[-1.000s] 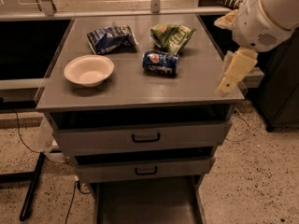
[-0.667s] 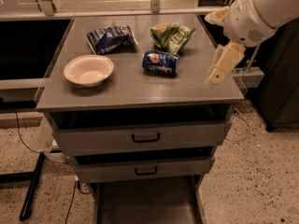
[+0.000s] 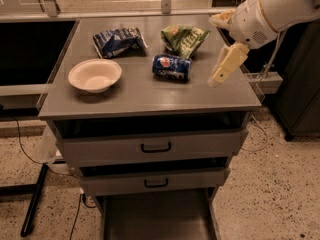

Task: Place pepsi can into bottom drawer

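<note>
Right now the pepsi can (image 3: 171,67) lies on its side on the grey table (image 3: 145,95), just in front of a green chip bag (image 3: 184,38). To its right, apart from the can, the gripper (image 3: 217,78) hangs above the table's right edge, angled down and leftward, holding nothing; it is open. A white bowl (image 3: 95,75) and a blue-and-white chip bag (image 3: 117,40) sit farther left. Below, the bottom drawer (image 3: 155,216) stands pulled out.
</note>
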Available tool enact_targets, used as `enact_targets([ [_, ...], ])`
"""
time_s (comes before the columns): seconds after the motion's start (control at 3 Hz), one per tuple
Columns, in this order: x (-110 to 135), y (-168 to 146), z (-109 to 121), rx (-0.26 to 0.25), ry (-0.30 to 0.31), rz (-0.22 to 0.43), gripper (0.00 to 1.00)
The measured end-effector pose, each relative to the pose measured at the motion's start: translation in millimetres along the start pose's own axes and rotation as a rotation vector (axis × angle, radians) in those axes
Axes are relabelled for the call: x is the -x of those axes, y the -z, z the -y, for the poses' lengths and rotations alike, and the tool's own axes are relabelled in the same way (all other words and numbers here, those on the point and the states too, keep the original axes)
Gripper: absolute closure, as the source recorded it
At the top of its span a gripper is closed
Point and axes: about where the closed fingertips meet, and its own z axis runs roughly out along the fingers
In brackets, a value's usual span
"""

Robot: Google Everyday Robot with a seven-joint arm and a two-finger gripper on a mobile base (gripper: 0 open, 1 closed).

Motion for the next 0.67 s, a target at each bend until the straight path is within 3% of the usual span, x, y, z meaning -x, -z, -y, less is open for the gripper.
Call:
enact_targets([
  [0.67,3,-77,15,0.098,-0.036,0.055,0.0],
])
